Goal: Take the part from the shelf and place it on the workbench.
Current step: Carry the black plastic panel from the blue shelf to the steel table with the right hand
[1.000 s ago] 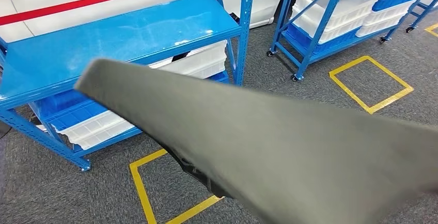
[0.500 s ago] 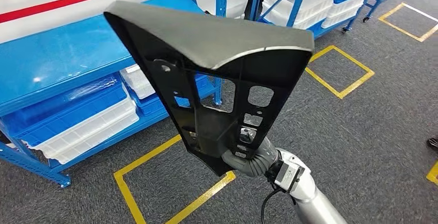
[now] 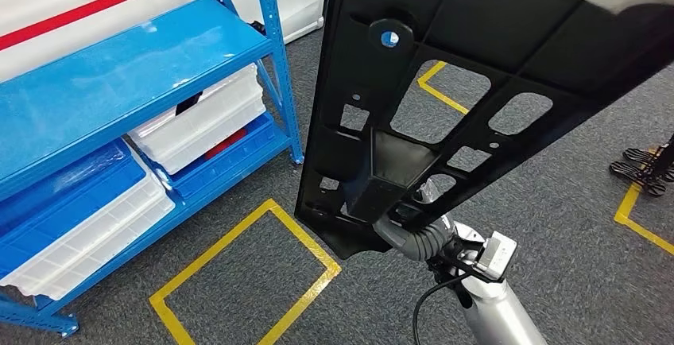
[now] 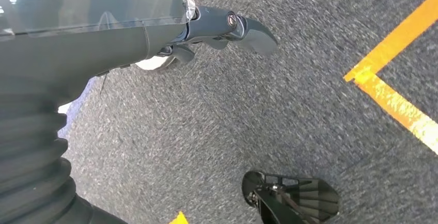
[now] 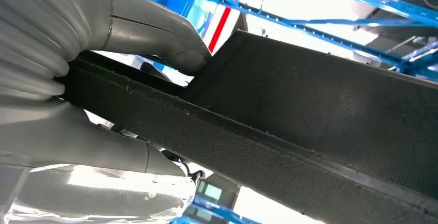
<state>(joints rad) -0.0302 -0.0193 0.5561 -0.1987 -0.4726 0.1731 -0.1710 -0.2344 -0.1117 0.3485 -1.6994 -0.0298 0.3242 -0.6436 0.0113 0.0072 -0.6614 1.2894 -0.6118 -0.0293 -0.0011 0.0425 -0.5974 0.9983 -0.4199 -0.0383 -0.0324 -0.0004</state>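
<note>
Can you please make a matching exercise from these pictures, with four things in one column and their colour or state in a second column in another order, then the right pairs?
Things:
1. black part
2. shelf
3. left hand
4. floor tape

Colour or state:
A. yellow, marking squares on the grey carpet
B. blue, with white and blue bins on the level below
C. gripped at its lower end by the right hand
D. holding nothing, above the carpet

Pairs: 1-C, 2-B, 3-D, 4-A

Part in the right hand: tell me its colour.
Black, with a grid of ribs and cutouts; the part, held by the right hand, shows best in the head view.
</note>
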